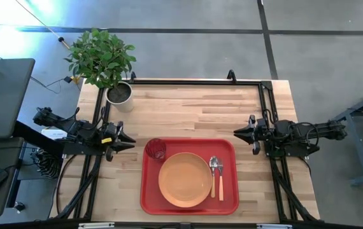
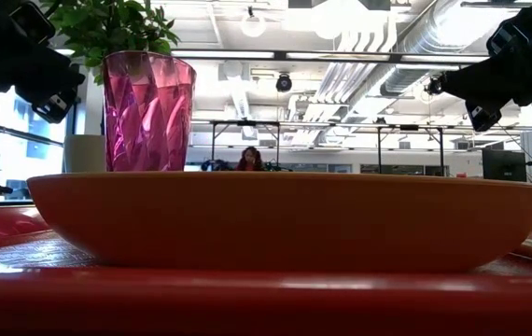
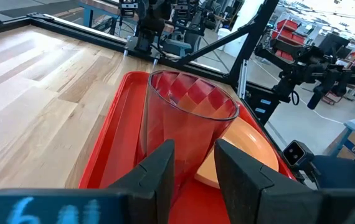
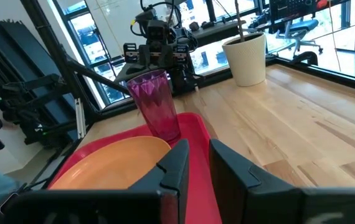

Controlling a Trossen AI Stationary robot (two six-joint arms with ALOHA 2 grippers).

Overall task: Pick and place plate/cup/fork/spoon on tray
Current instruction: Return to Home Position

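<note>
Just ahead of the left jaws, upright in the nearest corner of the tray (image 1: pixel 149 198): the cup (image 1: pixel 156 150), untouched. Left jaws parted narrowly, holding nothing; right jaws likewise, over the counter (image 1: pixel 194 108) just off the tray's opposite side. Past the cup, toward the right jaws, the plate (image 1: pixel 185 179). Closer to those jaws, fork (image 1: pixel 213 184) and spoon (image 1: pixel 220 184) side by side, long axes crosswise to them. Probably nothing left to do. Cutlery plain from above only, mostly hidden behind the plate at counter height.
</note>
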